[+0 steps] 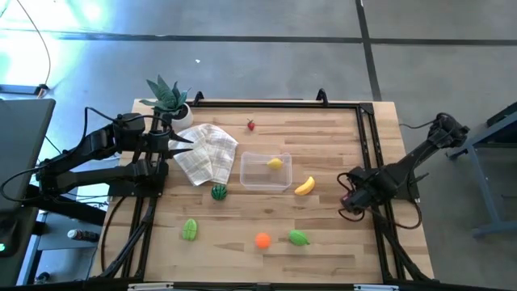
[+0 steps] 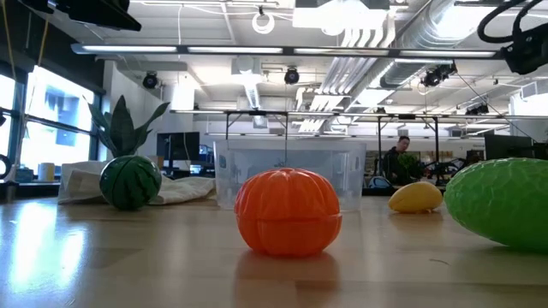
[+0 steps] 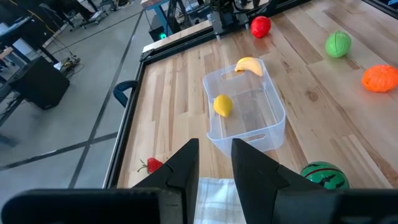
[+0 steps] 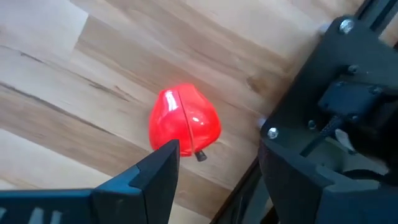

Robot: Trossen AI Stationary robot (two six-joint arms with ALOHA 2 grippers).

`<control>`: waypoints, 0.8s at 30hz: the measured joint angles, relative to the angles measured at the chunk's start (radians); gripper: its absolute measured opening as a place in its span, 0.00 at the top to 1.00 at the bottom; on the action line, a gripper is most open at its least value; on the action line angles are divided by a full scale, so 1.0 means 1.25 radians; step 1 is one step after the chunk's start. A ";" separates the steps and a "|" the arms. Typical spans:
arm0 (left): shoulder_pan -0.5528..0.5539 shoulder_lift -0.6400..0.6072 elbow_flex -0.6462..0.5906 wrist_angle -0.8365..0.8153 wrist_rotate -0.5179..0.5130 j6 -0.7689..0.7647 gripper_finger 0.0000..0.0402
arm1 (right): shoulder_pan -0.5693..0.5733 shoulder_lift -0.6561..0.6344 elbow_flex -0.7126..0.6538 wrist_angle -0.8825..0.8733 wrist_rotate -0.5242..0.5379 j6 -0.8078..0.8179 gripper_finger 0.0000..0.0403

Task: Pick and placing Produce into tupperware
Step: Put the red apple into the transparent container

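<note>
Right, from overhead the clear, shallow rectangular plastic tupperware (image 1: 266,171) sits at the centre of the frame on the pale wooden table (image 1: 323,242), and a small yellow lemon-shaped toy (image 1: 275,163) lies inside it toward its upper right corner. Just outside its lower right corner rests a yellow plastic banana (image 1: 304,186), near but not in it.

Over at right of the overhead frame, the right gripper (image 1: 349,200) is low at the table's right edge beside the black frame rail. Its wrist camera shows a glossy red rounded toy fruit (image 4: 185,121) lying on the wood just ahead of the fingers, which stand spread with a clear gap and grip nothing.

At left, the left gripper (image 1: 179,144) hovers over a crumpled white checked cloth (image 1: 207,153), its fingers parted by a narrow gap with nothing between them. A small potted green plant (image 1: 167,99) stands at upper left of the table, next to that arm.

Scattered about: a dark green striped watermelon toy (image 1: 219,191) just below the cloth, a small red strawberry toy (image 1: 251,124) above the container, a light green ridged toy (image 1: 190,229) at lower left, an orange round ridged toy (image 1: 262,240) at bottom centre, and a bright green bumpy toy (image 1: 299,238) beside it.
</note>
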 joint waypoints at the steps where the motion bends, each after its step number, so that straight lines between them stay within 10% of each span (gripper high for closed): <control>1: 0.000 0.000 0.000 0.000 0.000 0.000 0.79 | 0.000 -0.006 -0.010 0.016 -0.005 0.000 0.48; 13: 0.000 0.000 0.000 0.000 0.000 0.000 0.79 | 0.000 -0.020 -0.053 0.067 -0.012 0.015 0.47; 24: 0.000 0.000 0.000 0.000 0.000 0.000 0.79 | 0.000 -0.014 -0.052 0.068 -0.009 -0.006 0.22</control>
